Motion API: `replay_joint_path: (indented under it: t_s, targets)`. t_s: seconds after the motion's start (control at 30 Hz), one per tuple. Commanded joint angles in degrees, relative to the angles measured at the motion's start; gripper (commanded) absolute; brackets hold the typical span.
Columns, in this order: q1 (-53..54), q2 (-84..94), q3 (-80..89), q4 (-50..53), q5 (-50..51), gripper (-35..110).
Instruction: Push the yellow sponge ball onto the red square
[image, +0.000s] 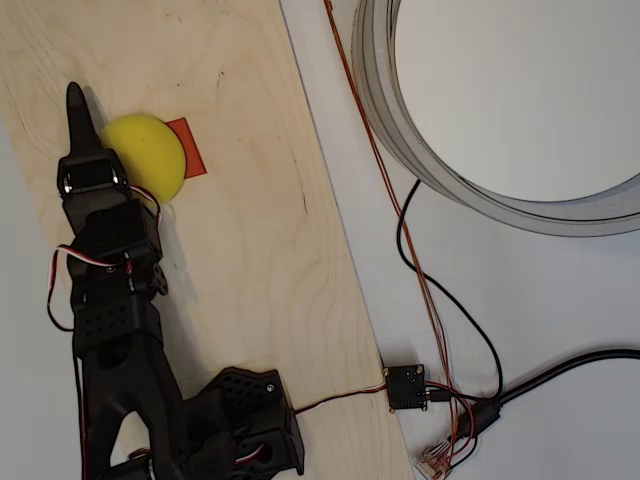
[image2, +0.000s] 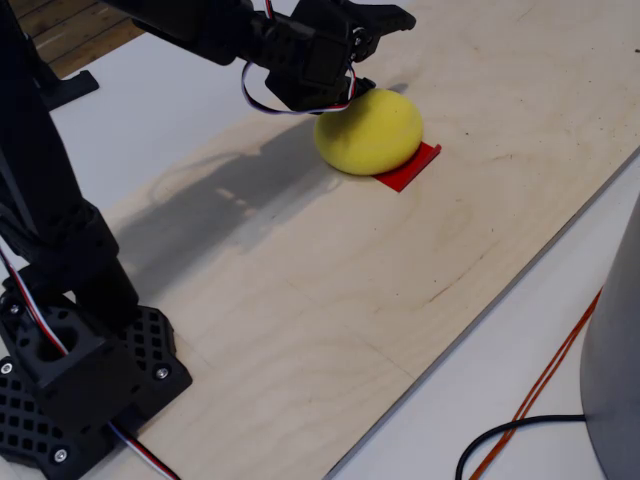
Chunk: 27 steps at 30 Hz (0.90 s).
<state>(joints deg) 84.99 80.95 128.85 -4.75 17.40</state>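
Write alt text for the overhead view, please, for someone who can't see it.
A yellow ball partly covers a red square on a wooden board. A black robot arm reaches up from below, its gripper against the ball's left side.

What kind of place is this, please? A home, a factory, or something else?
Probably a hobby or lab workbench: a bare plywood board on a white table, loose wires with a small circuit board, and a 3D-printed arm base.

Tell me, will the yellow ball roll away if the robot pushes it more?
Probably a little. The yellow sponge ball is round, so a push should roll it, yet its matte foam looks soft and light, so it likely stops soon. It already overlaps the red square, so a hard shove from the end effector might carry it past.
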Motion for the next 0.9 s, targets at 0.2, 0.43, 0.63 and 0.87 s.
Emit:
replay_joint_path:
  t_s: [0.2,0.43,0.63,0.87]
  targets:
    - [-0.7,4.22,-3.6,-0.79,-5.19,34]
    - [-5.01,5.27,-4.75,-0.79,-1.41,34]
    - [-6.15,8.0,-0.09,-0.79,3.6,34]
    - [-5.71,13.45,6.24,-0.88,2.64,34]
